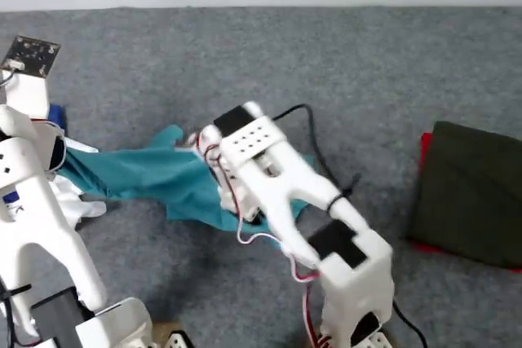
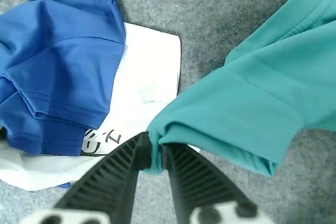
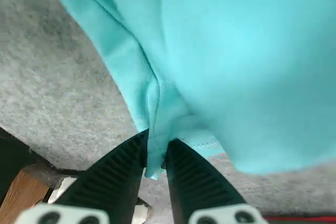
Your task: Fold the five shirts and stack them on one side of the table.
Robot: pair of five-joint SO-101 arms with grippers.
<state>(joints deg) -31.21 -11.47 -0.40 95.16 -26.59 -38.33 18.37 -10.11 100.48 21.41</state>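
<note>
**High view.** Fixed and raised, looking down over the table (image 1: 367, 63) from its near edge at middling range. The left arm (image 1: 33, 201) enters at 8 o'clock and the right arm (image 1: 277, 177) at 6 o'clock.

**Left wrist view.** Looks down along the left gripper (image 2: 155, 148), close to the cloth.

**Right wrist view.** Looks down along the right gripper (image 3: 157, 142), closer still.

**Shared ground.** All three views take in the teal shirt (image 1: 155, 177) (each wrist view sees a different end).

Soft, even light falls from above. On the grey table (image 1: 367, 79) a faint shadow pools at seven o'clock of the right arm (image 1: 277, 177); the teal shirt (image 1: 139, 177) shows gentle shading along its folds.
</note>
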